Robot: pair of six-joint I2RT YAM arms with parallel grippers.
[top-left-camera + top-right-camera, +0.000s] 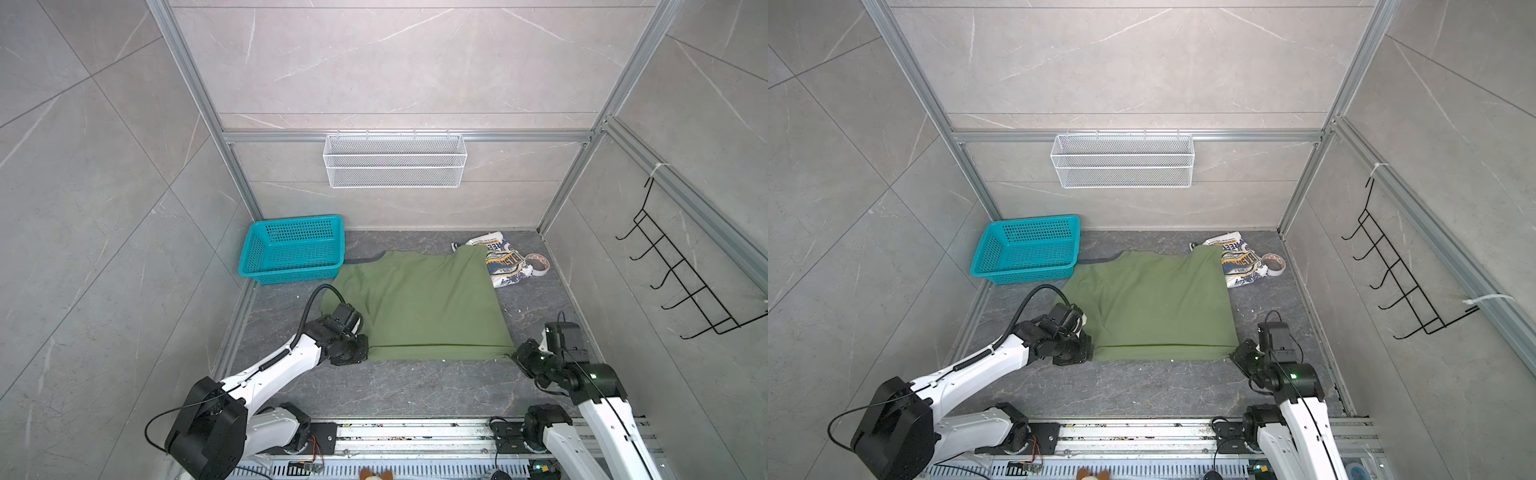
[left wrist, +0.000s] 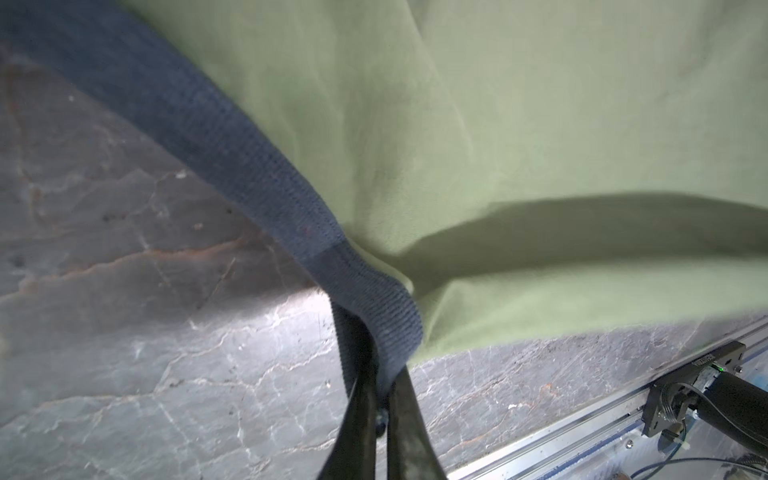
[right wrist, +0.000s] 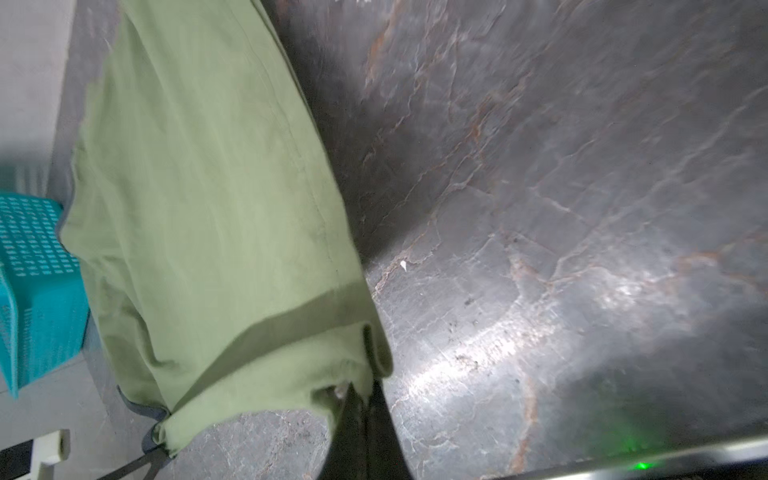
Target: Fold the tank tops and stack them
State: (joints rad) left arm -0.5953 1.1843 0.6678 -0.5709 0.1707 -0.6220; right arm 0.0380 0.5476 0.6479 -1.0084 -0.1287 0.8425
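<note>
Now the left tool [image 2: 380, 374] clamps the grey trim [image 2: 249, 187] of the olive green cloth tank top [image 1: 424, 307], right tool [image 3: 363, 395] pinching its hem corner; it lies spread on the dark marbled surface [image 1: 415, 386], white printed tank top [image 1: 500, 262] crumpled, seemingly touching, behind.

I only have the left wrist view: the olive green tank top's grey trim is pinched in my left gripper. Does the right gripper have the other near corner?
Observer: Yes. The right wrist view shows the right gripper shut on the near right corner of the olive green cloth tank top.
Operator: Is the shirt lying flat?
Observer: In both top views it lies spread on the dark marbled tabletop, with a dark crease line running across just behind its near edge.
Operator: Where is the other top?
Observer: The white printed cloth tank top lies crumpled at the far right, partly under the green one's far right corner.
</note>
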